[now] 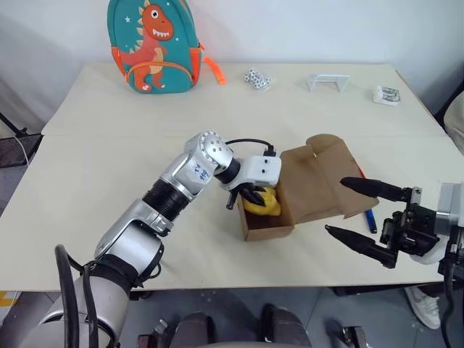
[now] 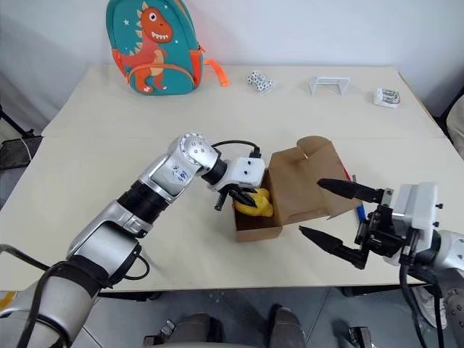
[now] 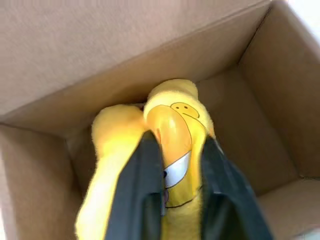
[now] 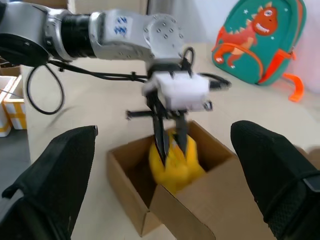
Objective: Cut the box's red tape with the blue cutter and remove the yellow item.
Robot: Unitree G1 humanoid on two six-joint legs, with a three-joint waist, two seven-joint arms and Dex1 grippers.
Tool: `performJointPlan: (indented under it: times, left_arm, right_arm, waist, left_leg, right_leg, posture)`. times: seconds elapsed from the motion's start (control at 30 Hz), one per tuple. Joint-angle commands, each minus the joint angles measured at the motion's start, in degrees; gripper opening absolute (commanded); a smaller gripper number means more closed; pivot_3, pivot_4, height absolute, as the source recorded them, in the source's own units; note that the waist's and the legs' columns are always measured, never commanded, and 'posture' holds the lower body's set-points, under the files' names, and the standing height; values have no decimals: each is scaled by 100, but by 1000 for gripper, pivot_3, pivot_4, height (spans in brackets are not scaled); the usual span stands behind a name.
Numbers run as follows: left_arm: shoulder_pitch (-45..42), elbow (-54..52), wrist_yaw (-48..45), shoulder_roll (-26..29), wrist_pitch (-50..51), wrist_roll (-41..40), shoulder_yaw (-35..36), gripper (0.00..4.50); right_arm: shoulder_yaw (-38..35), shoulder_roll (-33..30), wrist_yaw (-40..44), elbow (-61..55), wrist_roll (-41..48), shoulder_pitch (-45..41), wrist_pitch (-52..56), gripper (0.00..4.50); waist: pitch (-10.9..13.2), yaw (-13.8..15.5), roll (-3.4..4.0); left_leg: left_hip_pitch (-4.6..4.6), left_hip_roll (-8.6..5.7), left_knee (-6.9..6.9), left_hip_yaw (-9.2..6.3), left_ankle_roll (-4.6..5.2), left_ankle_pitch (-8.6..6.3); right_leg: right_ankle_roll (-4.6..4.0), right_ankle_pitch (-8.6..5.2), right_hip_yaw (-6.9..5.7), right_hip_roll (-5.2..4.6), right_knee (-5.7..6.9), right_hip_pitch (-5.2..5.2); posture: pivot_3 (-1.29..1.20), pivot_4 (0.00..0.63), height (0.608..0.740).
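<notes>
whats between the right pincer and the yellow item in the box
In the left eye view, the box's opened cardboard flap stands between the right pincer and the yellow item.

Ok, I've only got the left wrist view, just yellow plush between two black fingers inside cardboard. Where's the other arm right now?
Observer: The right gripper hovers open beside the box, empty.
Operator: And the cutter?
Observer: The blue cutter lies on the table behind the box's open flap, near the right gripper.
Operator: Is the item out of the box?
Observer: No. The left gripper reaches down into the box, closed on the yellow item, which sits inside.
</notes>
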Motion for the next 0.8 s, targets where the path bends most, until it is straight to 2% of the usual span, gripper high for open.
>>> performJointPlan:
  times: [0.03,0.17,0.27,0.33,0.47,0.63,0.8]
  left_arm:
    - [-177,-346,-173,-6,414,-586,577,40]
    - [-262,-357,-208,-9,1062,-1452,1442,40]
    - [-161,-489,-343,193,1344,-1835,1768,40]
    - [-7,-604,-340,378,1485,-2069,2012,40]
    - [589,-700,-11,929,1277,-2607,3085,40]
    - [2364,-1293,719,1586,545,-3061,4782,40]
    - [4618,-1319,1071,2347,-642,-2564,5656,40]
  right_arm:
    - [-152,-44,46,43,39,-51,-91,4500]
    - [-87,34,-15,123,138,-155,-48,4500]
    - [-9,30,63,178,68,-189,-97,4500]
    - [13,47,65,173,70,-209,-102,4500]
    - [97,80,42,142,86,-398,-135,4500]
    - [492,274,102,140,-241,-737,-527,4500]
    - [1115,457,500,238,-463,-675,-776,4500]
  waist:
    - [0,-8,0]
    - [0,-17,0]
    - [0,-23,0]
    - [0,-25,1]
    - [-1,-69,2]
    - [-2,-174,4]
    - [-2,-196,1]
  left_leg:
    - [1,0,-1,0,0,0]
    - [2,1,2,0,0,0]
    - [3,1,2,0,0,0]
    - [5,2,0,0,-1,1]
    - [8,2,1,0,-1,1]
    - [16,5,-2,-1,-3,1]
    - [17,6,-3,-3,-8,-1]
  right_leg:
    - [0,0,0,0,0,0]
    - [0,0,1,0,4,0]
    - [0,0,1,0,6,0]
    - [0,0,1,0,7,0]
    - [0,0,3,0,11,0]
    - [0,0,6,0,18,0]
    - [0,0,1,0,17,0]
  posture:
    - [0,150,740]
    - [0,150,740]
    - [0,150,740]
    - [0,150,740]
    - [0,150,740]
    - [0,150,740]
    - [0,150,740]
